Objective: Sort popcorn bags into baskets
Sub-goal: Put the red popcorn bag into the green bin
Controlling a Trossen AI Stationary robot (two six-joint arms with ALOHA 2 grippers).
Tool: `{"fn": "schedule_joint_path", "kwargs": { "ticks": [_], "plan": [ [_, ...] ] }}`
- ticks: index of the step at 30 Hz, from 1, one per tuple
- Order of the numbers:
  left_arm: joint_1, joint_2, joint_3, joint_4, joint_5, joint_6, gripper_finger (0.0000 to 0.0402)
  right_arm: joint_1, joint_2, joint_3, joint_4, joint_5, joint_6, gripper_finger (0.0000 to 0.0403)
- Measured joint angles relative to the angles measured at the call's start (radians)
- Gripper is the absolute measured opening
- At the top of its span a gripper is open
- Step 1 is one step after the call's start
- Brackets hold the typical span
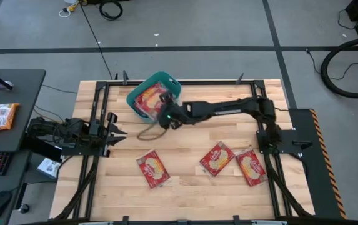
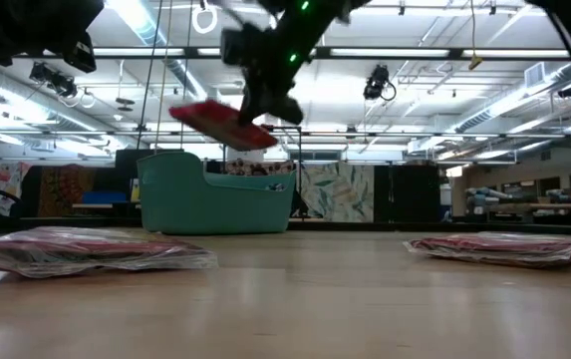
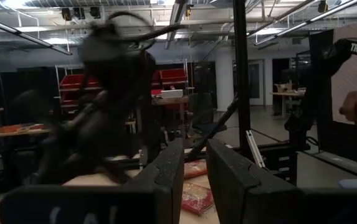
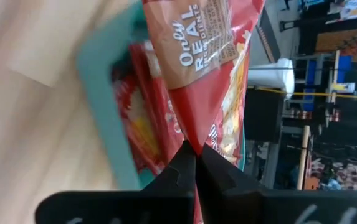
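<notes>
bags already lie in the tub (image 1: 174,82) at the far side. right gripper (image 4: 195,155) pinches one bag (image 2: 223,122) tight above it. three bags wait on the near table (image 1: 185,194). left gripper (image 3: 194,168), at the left edge, has a small gap and holds nothing.

The left pincer (image 3: 195,177) stands slightly parted. Beyond it, red popcorn bags (image 3: 196,196) lie on the worktop, with the other arm (image 3: 97,124) blurred alongside.
</notes>
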Motion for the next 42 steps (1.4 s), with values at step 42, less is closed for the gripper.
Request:
{"fn": "schedule_joint_path", "kwargs": {
  "ticks": [42],
  "plan": [
    [0.0,0.0,0.0,-0.014,0.0,0.0,0.0073,0.104,0.053,0.241,-0.565,-0.214,0.461,0.0134]
  ]
}}
